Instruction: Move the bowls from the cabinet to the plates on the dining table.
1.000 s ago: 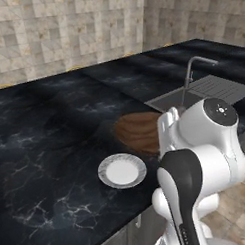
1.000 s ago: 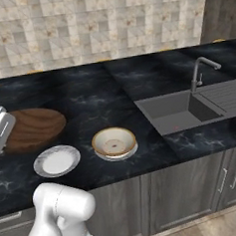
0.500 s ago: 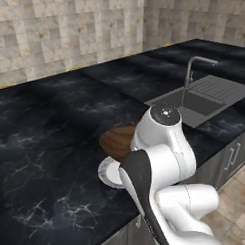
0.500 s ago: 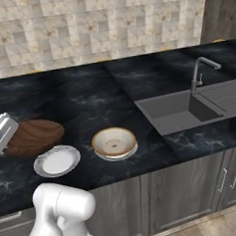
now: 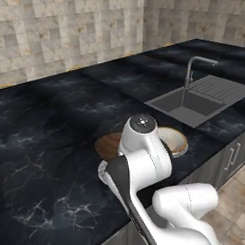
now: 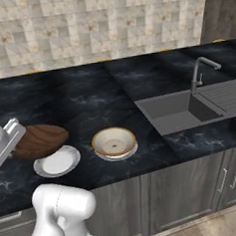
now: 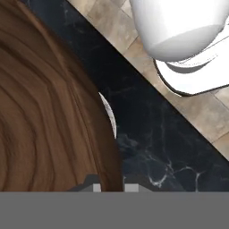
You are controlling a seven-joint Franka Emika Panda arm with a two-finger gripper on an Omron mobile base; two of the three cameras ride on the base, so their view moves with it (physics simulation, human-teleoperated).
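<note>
Now | end effector (image 7: 108,188) clamped on brown bowl (image 6: 40,140) rim | bowl edge overlaps plate (image 6: 57,161) | table (image 6: 79,100) open beyond

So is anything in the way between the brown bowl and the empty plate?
No, nothing visible. The pincer holds the brown bowl just behind the empty plate, with bare table around. The cream bowl already sits beside it, off to the side.

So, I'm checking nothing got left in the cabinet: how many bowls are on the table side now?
2. The cream bowl sits on a plate near the sink. The wooden bowl is held in the shut gripper, above and behind the other plate.
</note>
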